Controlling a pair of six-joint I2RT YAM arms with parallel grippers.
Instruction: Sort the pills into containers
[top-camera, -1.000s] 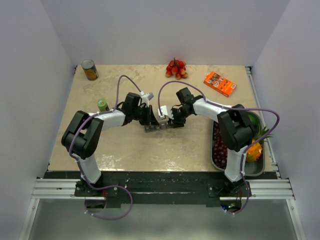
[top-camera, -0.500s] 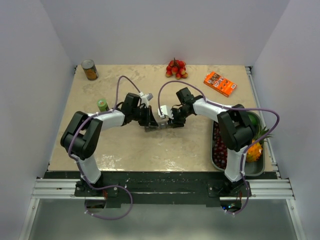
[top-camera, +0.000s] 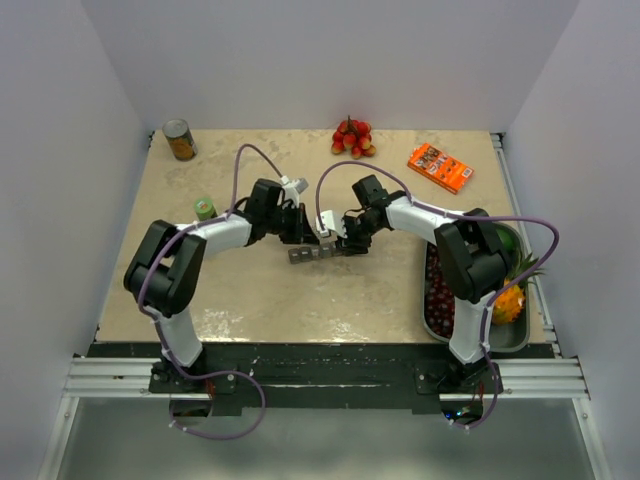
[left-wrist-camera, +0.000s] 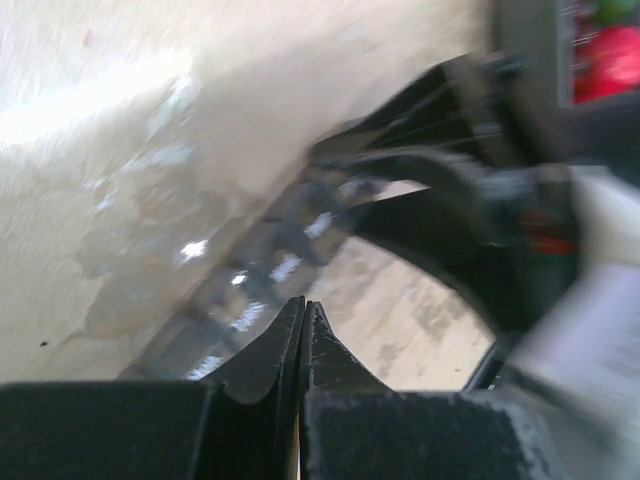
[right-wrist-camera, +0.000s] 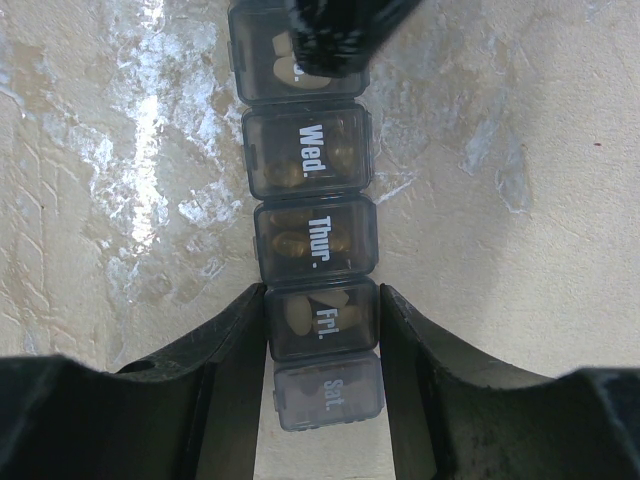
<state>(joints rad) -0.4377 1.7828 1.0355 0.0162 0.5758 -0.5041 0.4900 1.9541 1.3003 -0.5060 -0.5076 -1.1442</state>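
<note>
The containers are a dark-grey strip (top-camera: 312, 254) of lidded compartments lying mid-table. In the right wrist view the strip (right-wrist-camera: 313, 150) shows the lids Wed., Thur., Fri. and Sat., all closed. Tan pills (right-wrist-camera: 294, 316) lie inside Wed., Thur. and Fri. My right gripper (right-wrist-camera: 322, 292) is shut on the strip, one finger on each side of the Fri. compartment. My left gripper (left-wrist-camera: 303, 305) is shut with nothing between its jaws. Its tips (right-wrist-camera: 338, 28) hover over a compartment further along the strip. The strip (left-wrist-camera: 235, 300) looks blurred in the left wrist view.
A green bottle (top-camera: 205, 210) stands just beyond the left arm. A tin can (top-camera: 180, 140) is at the far left corner. Red fruit (top-camera: 352, 138) and an orange box (top-camera: 440, 167) are at the back. A tray (top-camera: 507, 338) with a pineapple (top-camera: 510, 298) is on the right.
My left gripper has shifted slightly toward the far side, over the strip. The right gripper and the strip have barely moved.
</note>
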